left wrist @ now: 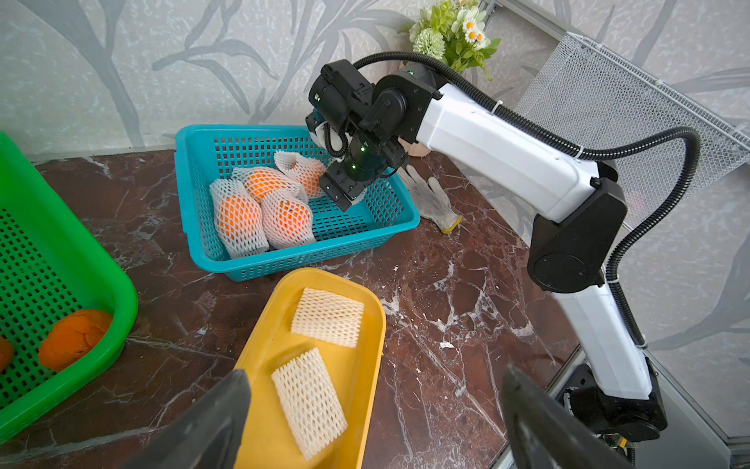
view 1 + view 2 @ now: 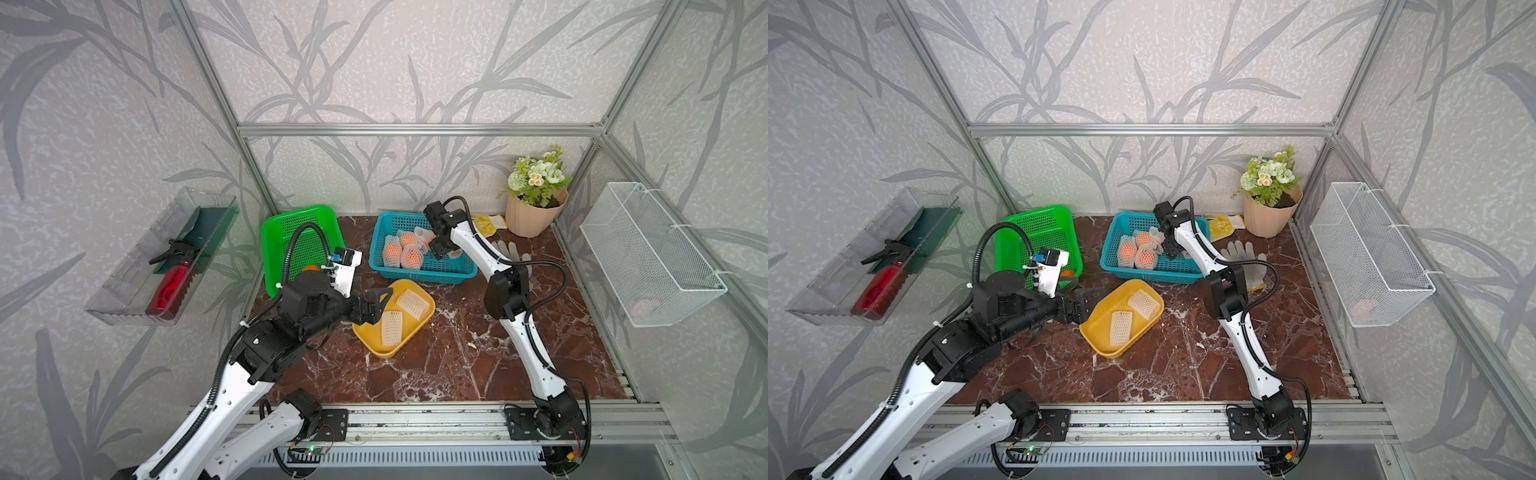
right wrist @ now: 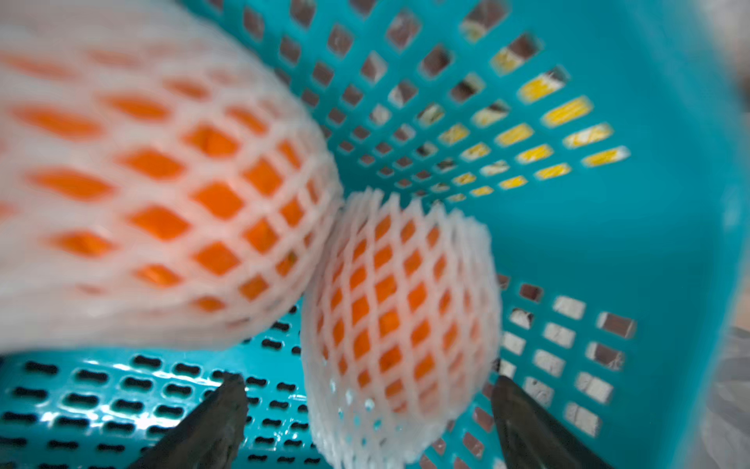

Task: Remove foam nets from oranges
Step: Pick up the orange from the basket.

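Task partly done: beside the teal slotted plastic basket point(image 1: 324, 247), two emptied white foam mesh nets point(image 1: 328, 317) lie in a yellow plastic tray point(image 1: 259, 357); inside the basket about four round oranges point(image 1: 237, 217) are netted, right gripper point(image 3: 365, 379) spread either side of one, left gripper point(image 1: 373, 369) spread, empty.

Had netted oranges point(image 2: 409, 254) piled in the rear-middle basket point(image 2: 424, 276), two empty nets point(image 2: 391, 328) flat on the tray point(image 2: 371, 333) just in front, bare oranges point(image 1: 75, 337) in the left basket point(image 2: 298, 210), glove point(image 2: 505, 251) and flowerpot point(image 2: 534, 216) off right.
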Controlling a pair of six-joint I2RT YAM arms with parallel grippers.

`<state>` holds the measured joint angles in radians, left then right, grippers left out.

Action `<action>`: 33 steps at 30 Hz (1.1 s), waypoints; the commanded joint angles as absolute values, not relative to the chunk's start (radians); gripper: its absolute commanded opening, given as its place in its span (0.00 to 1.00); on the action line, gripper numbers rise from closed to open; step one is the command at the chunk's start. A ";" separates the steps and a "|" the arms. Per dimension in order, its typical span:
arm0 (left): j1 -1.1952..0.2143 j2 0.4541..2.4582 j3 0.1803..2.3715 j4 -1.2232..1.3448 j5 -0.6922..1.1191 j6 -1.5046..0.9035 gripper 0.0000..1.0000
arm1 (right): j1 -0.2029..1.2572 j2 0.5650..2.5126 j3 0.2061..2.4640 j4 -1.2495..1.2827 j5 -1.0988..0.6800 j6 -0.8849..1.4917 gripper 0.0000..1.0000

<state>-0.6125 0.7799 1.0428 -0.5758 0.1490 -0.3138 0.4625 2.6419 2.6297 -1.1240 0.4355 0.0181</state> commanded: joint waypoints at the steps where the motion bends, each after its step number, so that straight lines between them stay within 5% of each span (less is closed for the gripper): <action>1: -0.614 0.755 1.043 -0.610 0.120 -0.300 0.95 | 0.456 2.678 2.662 -1.108 0.479 -0.008 0.92; 14: -0.614 0.725 1.039 -0.649 0.100 -0.302 0.95 | 0.419 2.703 2.655 -1.088 0.422 0.029 0.87; 23: -0.615 0.712 1.034 -0.672 0.086 -0.296 0.95 | 0.413 2.707 2.653 -1.086 0.402 0.039 0.60; 33: -0.615 0.727 1.031 -0.661 0.039 -0.259 0.96 | 0.420 2.539 2.544 -1.092 0.400 0.127 0.44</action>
